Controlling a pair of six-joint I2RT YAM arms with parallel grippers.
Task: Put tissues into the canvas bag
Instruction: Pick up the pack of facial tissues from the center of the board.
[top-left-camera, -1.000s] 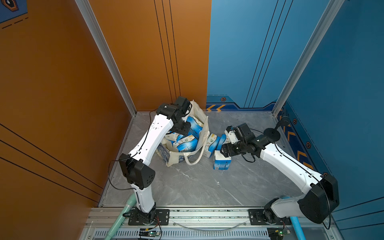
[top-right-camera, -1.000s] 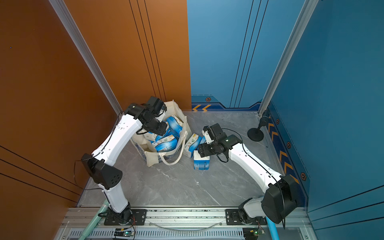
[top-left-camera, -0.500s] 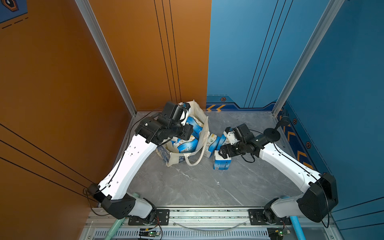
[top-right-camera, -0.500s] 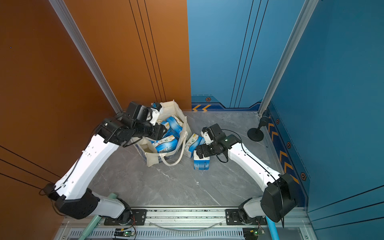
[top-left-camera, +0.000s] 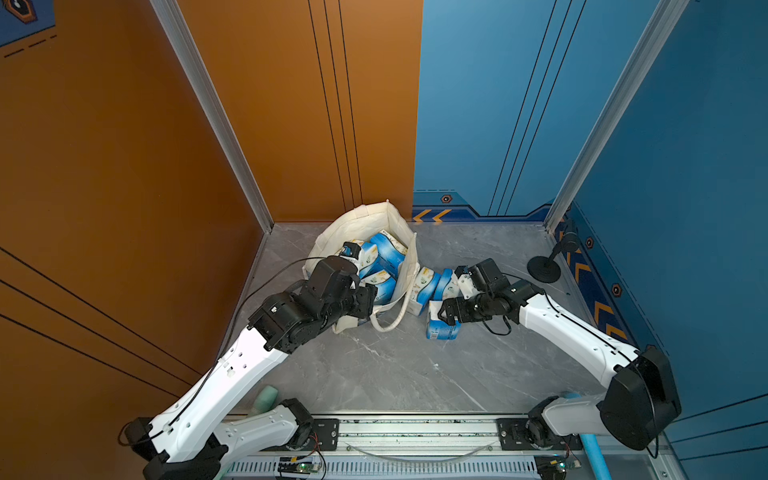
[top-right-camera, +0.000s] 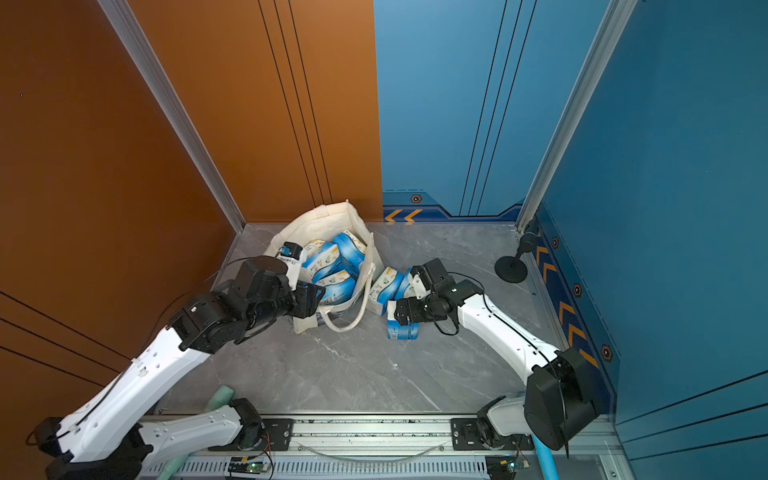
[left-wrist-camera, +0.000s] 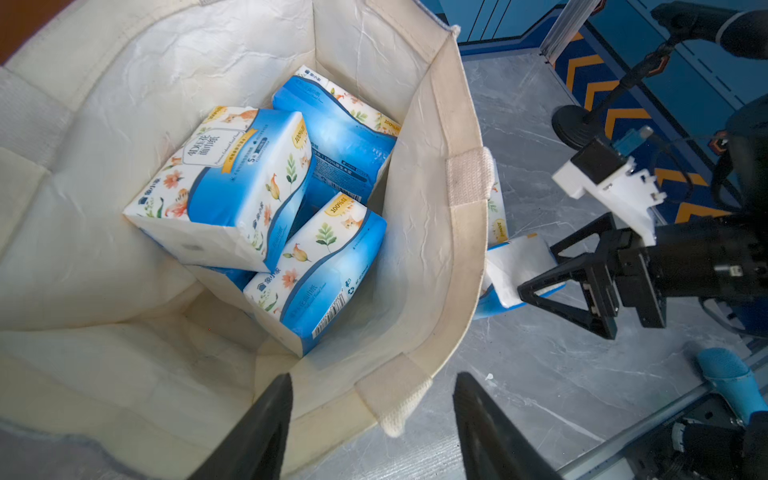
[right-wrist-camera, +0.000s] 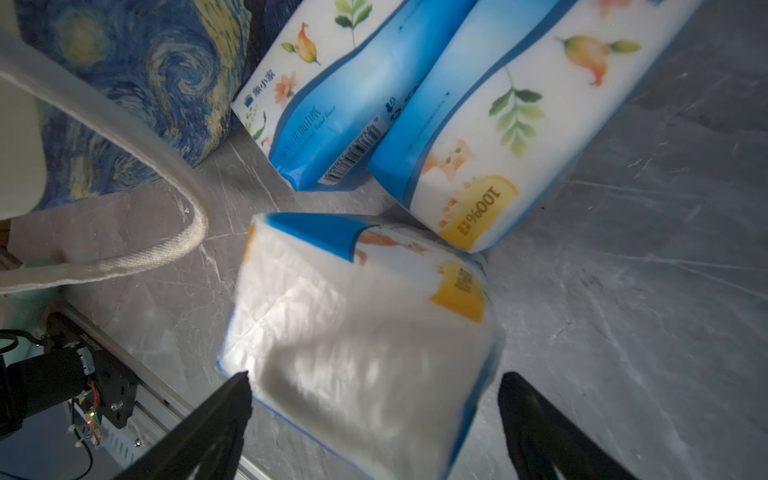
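The canvas bag (top-left-camera: 365, 219) (top-right-camera: 328, 216) stands open at the back left, cream inside (left-wrist-camera: 440, 232), swirling blue print outside (right-wrist-camera: 158, 83). Several blue-and-white tissues packs (left-wrist-camera: 232, 183) (top-left-camera: 386, 254) lie in it. Two more packs (top-left-camera: 432, 281) (right-wrist-camera: 490, 124) lean by its right side. One pack (top-left-camera: 439, 326) (top-right-camera: 401, 329) (right-wrist-camera: 357, 332) stands on the floor in front of them. My right gripper (right-wrist-camera: 376, 376) (top-left-camera: 446, 312) is open, straddling this pack's white end, a gap at each finger. My left gripper (left-wrist-camera: 372, 378) (top-left-camera: 370, 300) is open over the bag's near rim and handle base.
A black round-based stand (top-left-camera: 544, 268) (top-right-camera: 511, 270) sits at the back right near the blue wall. The bag's loop handle (top-left-camera: 392, 316) (right-wrist-camera: 124, 137) droops onto the grey floor. The arms' mounting rail (top-left-camera: 415, 428) runs along the front edge. Orange wall close on the left.
My left arm has drawn back out of the bag and risen a little, its gripper now at the near rim. My right gripper has opened wider and closed in on the floor pack.
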